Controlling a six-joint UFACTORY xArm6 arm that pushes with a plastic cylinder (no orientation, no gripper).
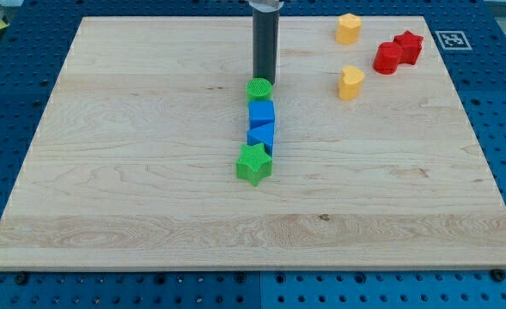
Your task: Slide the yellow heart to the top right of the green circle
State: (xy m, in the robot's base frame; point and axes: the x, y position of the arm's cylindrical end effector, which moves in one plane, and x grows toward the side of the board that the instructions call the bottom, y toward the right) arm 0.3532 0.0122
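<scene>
The yellow heart (350,82) lies on the wooden board (132,172) at the upper right. The green circle (259,88) lies at the upper middle, well to the heart's left. My tip (264,80) stands just above the green circle, at its top edge, and seems to touch it. The heart is far to the right of my tip. The dark rod rises straight up out of the view's top.
Below the green circle a blue cube (261,112), a blue triangle (262,135) and a green star (253,163) form a close column. A second yellow block (348,28) lies near the top edge. Two red blocks (388,58) (408,45) touch each other at the top right.
</scene>
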